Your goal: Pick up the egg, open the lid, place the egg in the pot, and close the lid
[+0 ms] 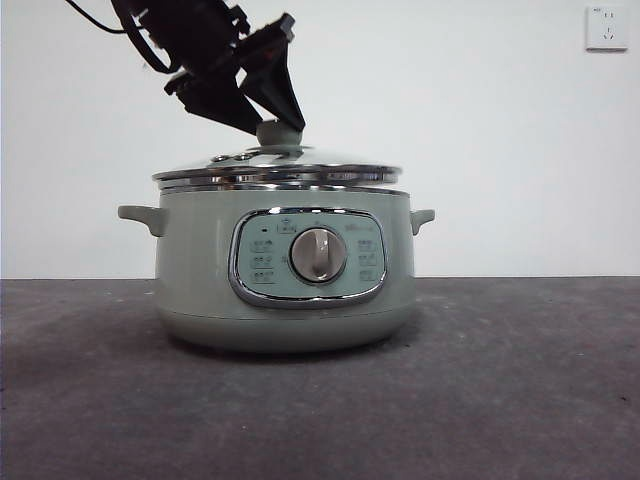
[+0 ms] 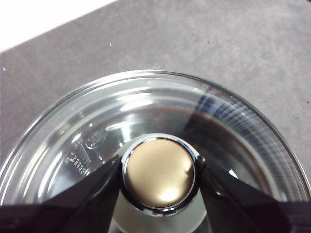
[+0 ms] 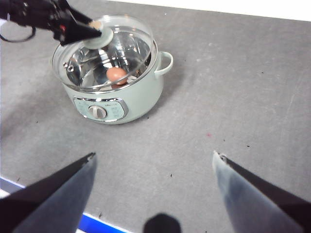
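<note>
The sage-green pot stands mid-table with its dial facing the front camera. The glass lid lies over the pot's rim, level or almost so. My left gripper comes down from the upper left and is shut on the lid's knob, one jaw on each side. The right wrist view shows the pot, the lid, the left gripper, and the reddish-brown egg inside the pot, seen through the glass. My right gripper is open and empty, high above the table in front of the pot.
The pot sits on a dark grey table before a white wall with a socket. A blue strip marks the table's near edge in the right wrist view.
</note>
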Controlling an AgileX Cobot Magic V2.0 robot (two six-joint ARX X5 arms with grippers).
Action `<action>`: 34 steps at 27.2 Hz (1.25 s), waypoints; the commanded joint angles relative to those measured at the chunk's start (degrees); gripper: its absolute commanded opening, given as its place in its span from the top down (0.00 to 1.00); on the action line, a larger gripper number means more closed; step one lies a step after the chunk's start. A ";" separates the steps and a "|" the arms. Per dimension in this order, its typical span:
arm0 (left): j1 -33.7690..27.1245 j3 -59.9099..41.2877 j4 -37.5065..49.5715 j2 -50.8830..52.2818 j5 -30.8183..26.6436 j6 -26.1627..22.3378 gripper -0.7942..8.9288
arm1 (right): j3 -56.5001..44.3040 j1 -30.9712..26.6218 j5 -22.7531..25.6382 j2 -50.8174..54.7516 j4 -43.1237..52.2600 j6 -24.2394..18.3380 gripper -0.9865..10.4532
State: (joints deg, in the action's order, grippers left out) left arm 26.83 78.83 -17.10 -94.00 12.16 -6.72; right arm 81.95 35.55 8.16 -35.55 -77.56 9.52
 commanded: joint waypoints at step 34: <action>1.29 2.29 -4.04 -5.64 0.26 1.16 0.55 | -0.59 0.00 0.44 0.22 -1.29 0.74 0.56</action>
State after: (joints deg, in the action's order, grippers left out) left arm 27.83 81.60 -20.51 -98.21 12.21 -5.98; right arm 81.93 35.55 8.56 -35.53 -77.56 9.69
